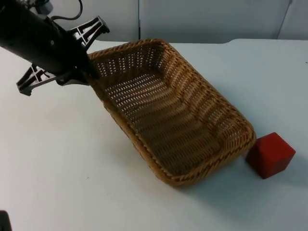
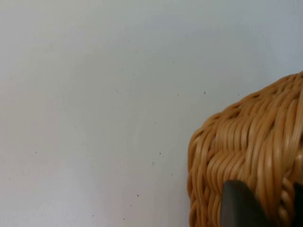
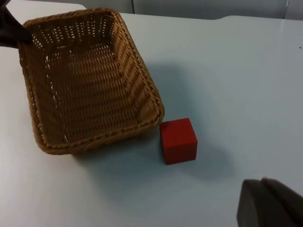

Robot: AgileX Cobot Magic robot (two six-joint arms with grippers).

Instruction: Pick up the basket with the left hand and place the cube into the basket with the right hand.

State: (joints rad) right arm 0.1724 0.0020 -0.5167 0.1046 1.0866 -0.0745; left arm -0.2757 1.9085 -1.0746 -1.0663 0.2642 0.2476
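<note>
The white table top runs back to a grey partition wall at twelve o'clock in the top view. Its surface is matte, with a few small dark specks seen from the left wrist.

A rectangular wicker basket of honey-coloured weave lies diagonally across the middle of the table, its long axis running from about ten o'clock to four o'clock. One end is tilted up off the table at the ten o'clock side; the opposite corner rests on the surface. Its open-weave floor is bare. No writing or label can be read anywhere.

The left gripper is at the basket's raised corner, at ten o'clock from the basket's centre, clamped onto the rim; from the left wrist a dark fingertip presses against the woven rim.

The red cube sits on the table just beside the basket's low corner, at four o'clock from the basket, with no gap showing.

The right gripper hangs above the table near the cube; whether it is spread or closed cannot be told.
</note>
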